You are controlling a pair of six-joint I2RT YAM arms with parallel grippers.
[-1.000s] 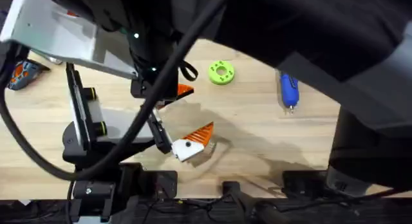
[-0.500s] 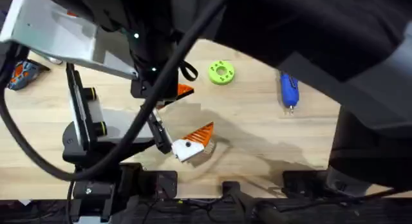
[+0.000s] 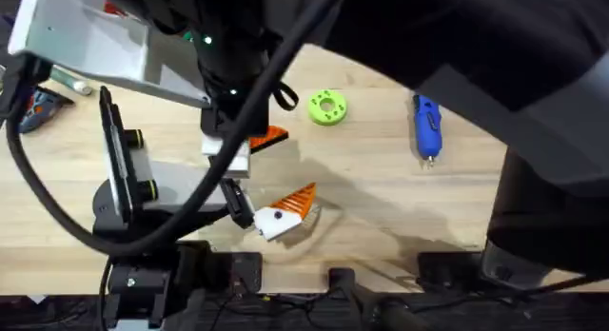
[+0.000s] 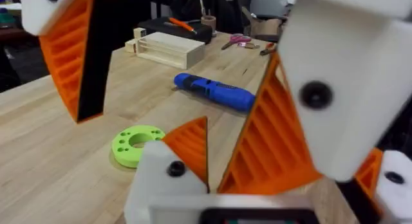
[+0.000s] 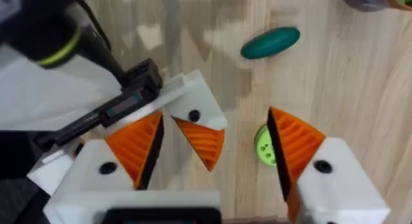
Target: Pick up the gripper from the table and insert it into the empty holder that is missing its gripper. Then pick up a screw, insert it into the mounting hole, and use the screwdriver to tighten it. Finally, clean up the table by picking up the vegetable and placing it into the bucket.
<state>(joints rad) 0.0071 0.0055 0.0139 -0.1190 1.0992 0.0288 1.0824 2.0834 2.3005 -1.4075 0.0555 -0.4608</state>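
Left claw (image 4: 180,98): jaws wide, holding nothing. Right claw (image 5: 215,153): jaws wide, holding nothing.

Gripper (image 4: 191,145): an orange ribbed wedge, not plainly seen apart from the claws' own fingers. Whether it is fully seated cannot be told.

Handling, as judged: a small, light, stiff plastic part. The ribbed face should give friction, while the thin tip offers little purchase, so take it across the flat sides near the thick end. It would likely shift under a light knock until screwed.

View differences:
- The left wrist view shows the screwdriver (image 4: 215,92) and a wooden box (image 4: 168,49) beyond the left claw, and a green disc (image 4: 136,143) nearer.
- The right wrist view shows the left claw's black body and screw hole between the right claw's fingers — also the vegetable (image 5: 270,42) and the bucket (image 5: 386,0) beyond.
- The overhead view places the screwdriver well apart from the claws.
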